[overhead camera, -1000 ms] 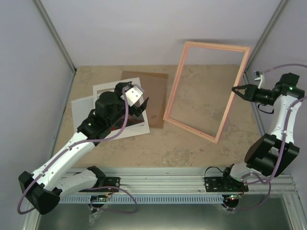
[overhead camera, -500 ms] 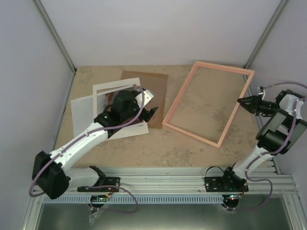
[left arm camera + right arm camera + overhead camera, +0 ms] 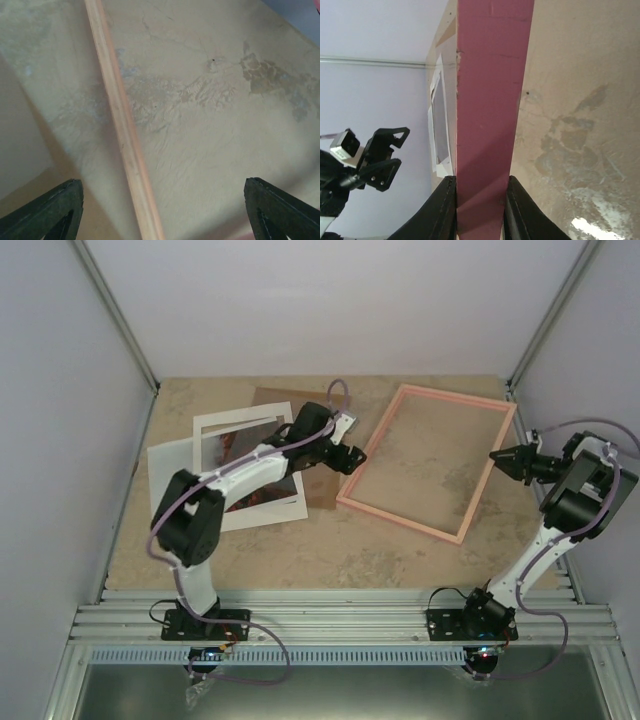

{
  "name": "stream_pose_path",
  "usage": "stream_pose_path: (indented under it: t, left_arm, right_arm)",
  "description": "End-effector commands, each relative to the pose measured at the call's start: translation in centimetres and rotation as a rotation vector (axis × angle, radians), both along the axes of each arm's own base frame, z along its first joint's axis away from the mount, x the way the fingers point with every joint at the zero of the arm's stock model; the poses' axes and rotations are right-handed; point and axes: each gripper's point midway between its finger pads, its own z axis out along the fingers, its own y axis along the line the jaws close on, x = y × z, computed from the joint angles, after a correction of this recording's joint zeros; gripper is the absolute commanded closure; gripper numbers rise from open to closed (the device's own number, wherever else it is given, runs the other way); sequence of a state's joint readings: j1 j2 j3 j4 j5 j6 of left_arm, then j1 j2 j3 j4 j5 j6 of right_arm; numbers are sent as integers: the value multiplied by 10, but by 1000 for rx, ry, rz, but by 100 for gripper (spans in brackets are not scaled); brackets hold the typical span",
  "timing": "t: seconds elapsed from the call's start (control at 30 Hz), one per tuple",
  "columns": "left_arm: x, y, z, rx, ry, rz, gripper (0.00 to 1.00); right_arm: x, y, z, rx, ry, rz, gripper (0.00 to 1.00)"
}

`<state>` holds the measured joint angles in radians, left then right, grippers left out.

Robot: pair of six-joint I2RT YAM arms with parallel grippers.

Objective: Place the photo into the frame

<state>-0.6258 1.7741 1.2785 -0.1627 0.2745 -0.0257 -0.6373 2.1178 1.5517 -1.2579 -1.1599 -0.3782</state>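
Note:
The pink frame (image 3: 455,396) is tilted over the right half of the table, its right side held up. My right gripper (image 3: 496,457) is shut on the frame's right side bar (image 3: 487,125), with both fingers pressed against it. My left gripper (image 3: 350,462) hovers open at the frame's left edge. In the left wrist view the bar (image 3: 125,140) runs between the wide-apart fingertips (image 3: 50,210) without touching either. The photo (image 3: 268,496) lies at the left under a white mat, partly hidden by my left arm.
The white mat (image 3: 215,425) lies over the photo, on a second white sheet (image 3: 165,470). A brown backing board (image 3: 280,400) lies behind them. The enclosure walls stand close to the table's left, back and right edges.
The frame has come down from a steep tilt to a gentler one, still in my right gripper. My left arm has stretched from over the photo to the frame's left edge.

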Motion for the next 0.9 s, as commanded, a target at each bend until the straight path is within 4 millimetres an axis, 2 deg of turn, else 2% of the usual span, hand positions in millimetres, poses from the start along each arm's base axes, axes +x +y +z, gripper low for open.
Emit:
stream_pose_path:
  t: [0.0,0.17,0.27,0.4,0.53,0.67,0.87]
  left_arm:
    - [13,-19,-23,-81,218,17,10]
    - [30,-31,-42,-63,266,23,11]
    - [38,-32,-61,-29,284,44,10]
    - [40,-33,-81,-15,311,45,10]
    - [35,-35,-97,1,340,24,13]
    - [15,-38,-109,25,382,-42,19]
    - [-37,-44,-117,57,425,-193,27]
  right_arm:
    - [18,-31,-47,-223,-64,28,83]
    - [27,-36,-66,-255,-43,9,73]
    - [32,-42,-77,-286,-24,-10,62]
    - [35,-45,-90,-318,3,-20,53]
    - [39,-40,-100,-374,20,-2,45]
    - [44,-28,-107,-416,29,25,41]
    - [53,-9,-112,-448,18,75,41]
